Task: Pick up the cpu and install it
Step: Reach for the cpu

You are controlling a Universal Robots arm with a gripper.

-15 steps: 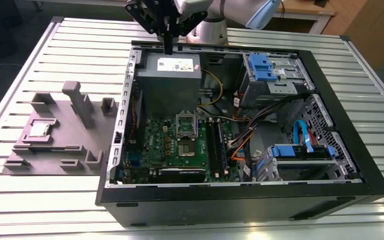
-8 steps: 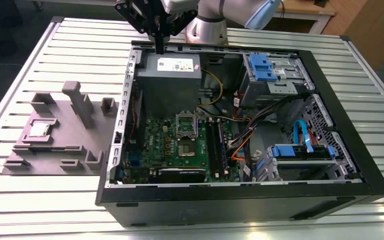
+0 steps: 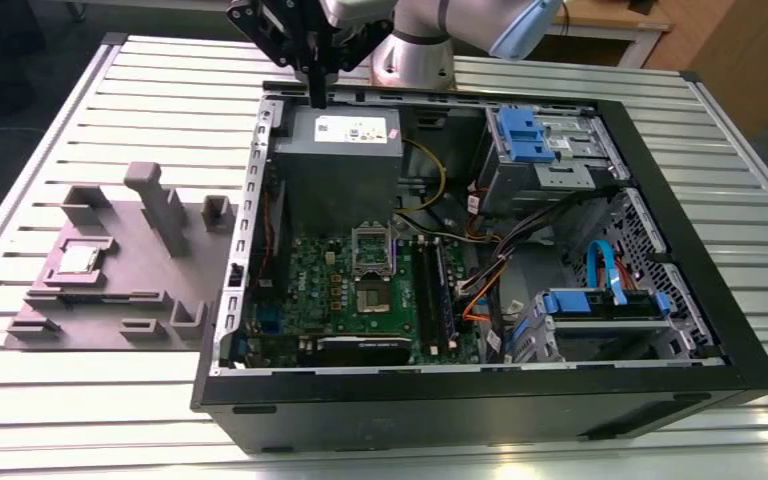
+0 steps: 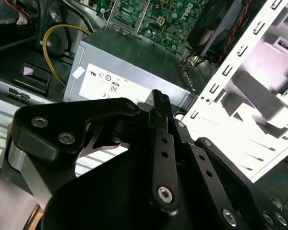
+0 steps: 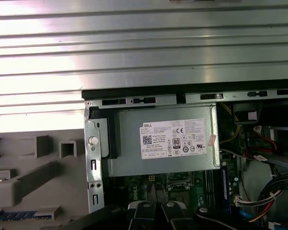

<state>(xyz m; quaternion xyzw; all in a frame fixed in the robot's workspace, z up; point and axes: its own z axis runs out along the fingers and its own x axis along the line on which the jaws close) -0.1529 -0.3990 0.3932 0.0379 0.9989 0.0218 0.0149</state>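
At the exterior view's left, the cpu [image 3: 79,259] lay flat in a recess of the grey holder tray [image 3: 117,300] on the slatted desk [image 3: 64,420], untouched and well apart from me. I judged the task to be at its first step, the pick not yet begun. Tall posts [image 3: 157,205] rose from the tray just beside the chip's recess, and I reckoned any descent there would call for a clear line between them and for my fingers to part first.

My pincer [image 3: 317,98] hung above the far edge of the open computer case [image 3: 491,400], over the grey power box [image 3: 337,150], with its fingers drawn close together and nothing between them. In the first wrist view that power box [image 5: 163,143] sat straight below me.

Further along, the green board [image 3: 344,295] lay in the case floor, and its dark socket [image 3: 373,250] looked empty, ready to take the chip. To my mind the case wall between tray and board was the main thing in the way of a carry. Loose cables [image 3: 491,240] ran near the socket on the exterior view's right, and blue drive brackets [image 3: 520,135] stood beyond them
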